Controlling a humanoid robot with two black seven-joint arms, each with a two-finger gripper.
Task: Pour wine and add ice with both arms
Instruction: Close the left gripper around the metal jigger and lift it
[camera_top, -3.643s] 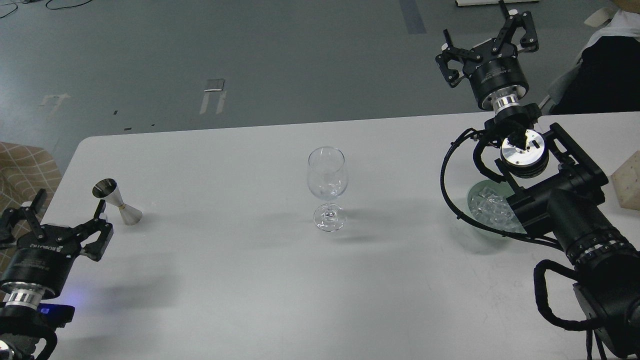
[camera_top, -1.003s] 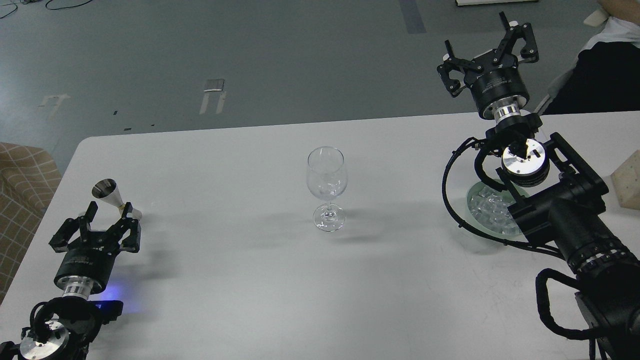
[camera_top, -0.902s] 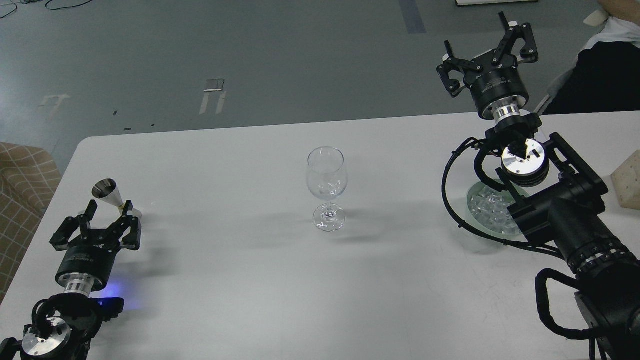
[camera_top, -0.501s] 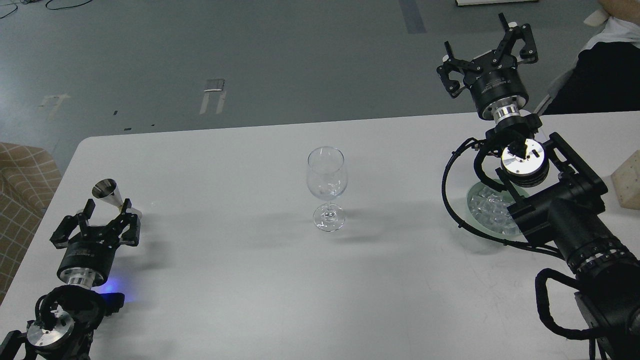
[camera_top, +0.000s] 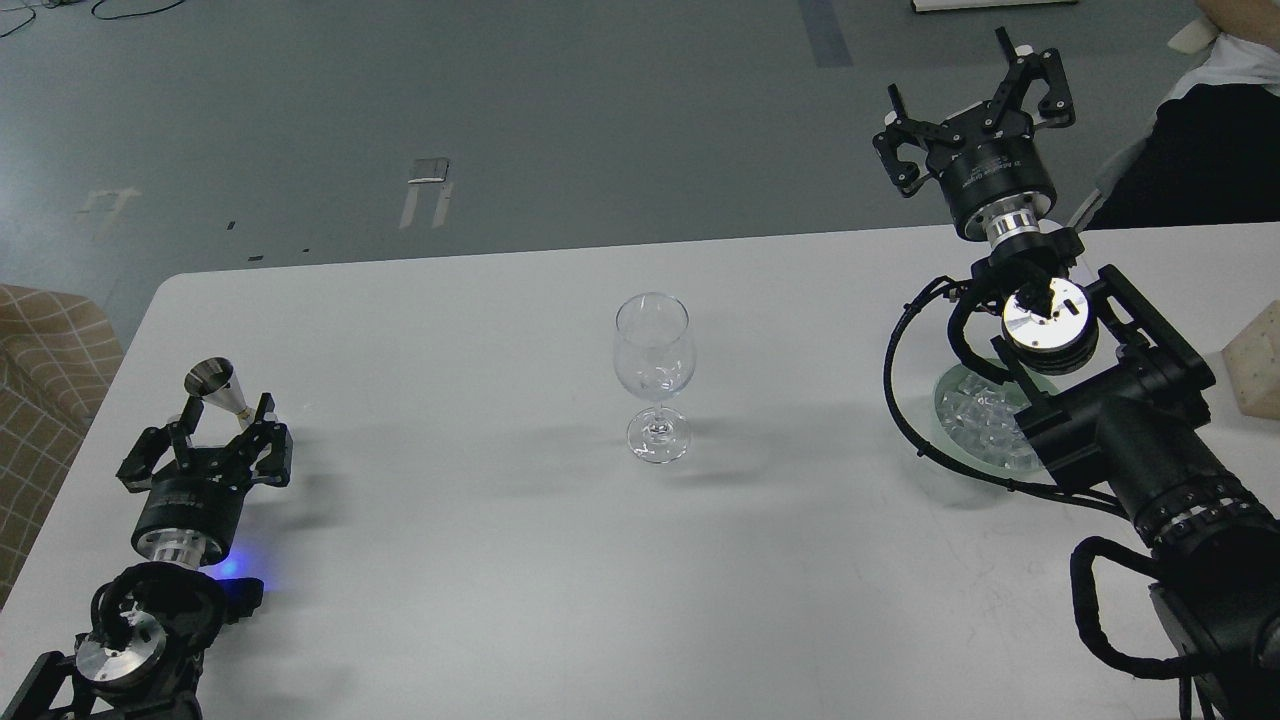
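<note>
Left gripper (camera_top: 222, 428) spread around the steel jigger (camera_top: 222, 389) on the white table (camera_top: 480, 560); right gripper (camera_top: 965, 75) spread, raised beyond the ice (camera_top: 978, 420) dish (camera_top: 950, 430); wine glass (camera_top: 653, 375) upright between.

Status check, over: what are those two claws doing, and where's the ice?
Left gripper open, at the metal measuring cup. Right gripper open, raised, empty. Ice in its dish; wine glass empty, unobstructed.

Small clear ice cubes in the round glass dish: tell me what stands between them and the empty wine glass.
Nothing visible. Bare white table lies between the small clear ice cubes and the clear stemmed wine glass. The right arm's own black links overhang the round glass dish.
</note>
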